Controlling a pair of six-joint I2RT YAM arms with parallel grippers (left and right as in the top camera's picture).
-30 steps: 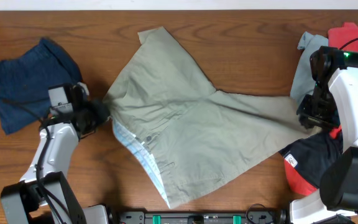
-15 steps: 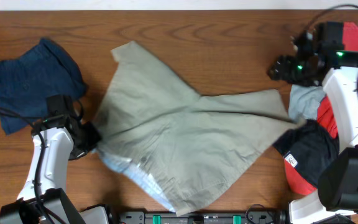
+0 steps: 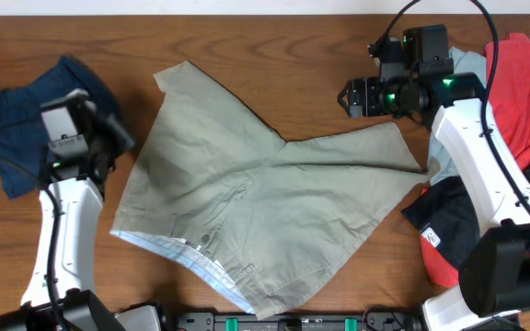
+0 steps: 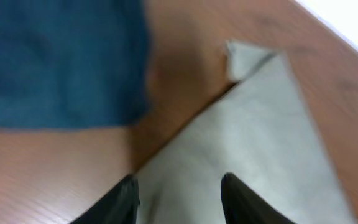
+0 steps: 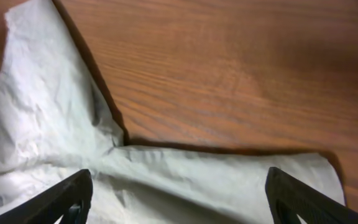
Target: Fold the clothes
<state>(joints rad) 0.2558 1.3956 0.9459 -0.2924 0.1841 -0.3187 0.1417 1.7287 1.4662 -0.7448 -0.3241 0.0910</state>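
The large khaki shorts [image 3: 247,198] lie spread flat across the middle of the table, with the pale blue waistband lining [image 3: 187,255] showing along the lower left edge. My left gripper [image 3: 118,138] is open and empty above the shorts' left edge. In the left wrist view [image 4: 179,205] the khaki cloth [image 4: 260,124] lies below its fingers. My right gripper [image 3: 350,97] is open and empty just above the right leg's top edge. In the right wrist view [image 5: 179,199] its fingers stand wide apart over the cloth [image 5: 55,124].
Folded dark navy shorts [image 3: 21,119] lie at the far left and also show in the left wrist view [image 4: 55,56]. A pile of red [image 3: 523,83], pale blue [image 3: 472,66] and black [image 3: 449,216] garments lies at the right edge, touching the shorts' right leg.
Both grippers have let go of the shorts and drawn back. The shorts shifted left and settled flat. The right arm moved up and left, and the left arm moved up.
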